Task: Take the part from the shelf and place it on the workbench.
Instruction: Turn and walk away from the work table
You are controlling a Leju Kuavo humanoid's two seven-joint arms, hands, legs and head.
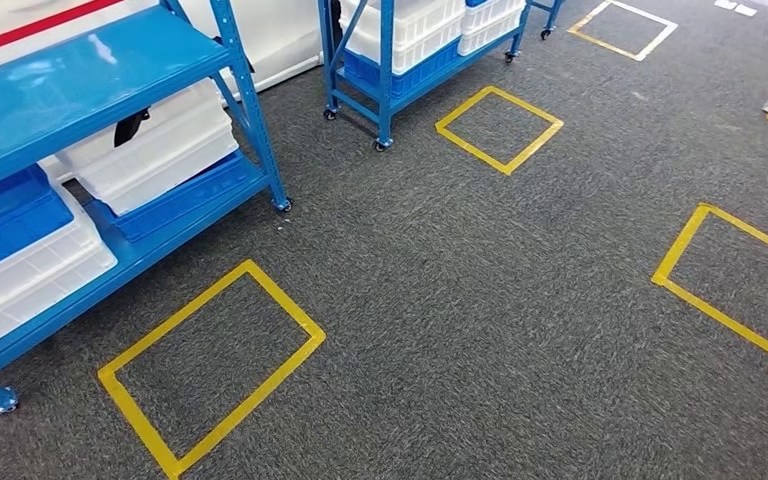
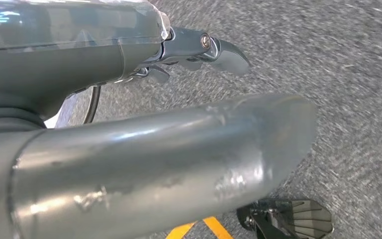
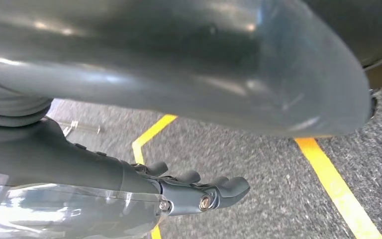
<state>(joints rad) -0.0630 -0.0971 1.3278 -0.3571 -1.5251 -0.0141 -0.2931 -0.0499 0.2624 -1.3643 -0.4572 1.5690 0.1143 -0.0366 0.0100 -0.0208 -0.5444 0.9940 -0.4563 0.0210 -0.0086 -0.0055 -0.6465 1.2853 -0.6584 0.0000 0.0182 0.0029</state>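
Head view looks down on grey carpet [image 1: 480,300] marked with yellow tape squares [image 1: 210,365], with a blue shelf [image 1: 90,90] at my left holding white bins [image 1: 155,145] and blue bins [image 1: 10,215]. Which of these holds the part I cannot tell. Over the carpet my left hand [image 2: 199,50] hangs with fingers [image 2: 229,52] loose and holding nothing; my right hand [image 3: 199,191] likewise, its fingers [image 3: 234,186] extended, nothing in them.

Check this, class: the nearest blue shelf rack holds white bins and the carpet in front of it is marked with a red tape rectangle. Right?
Not quite. The tape rectangle on the carpet is yellow, as the head view shows. The blue shelf rack does hold white bins.
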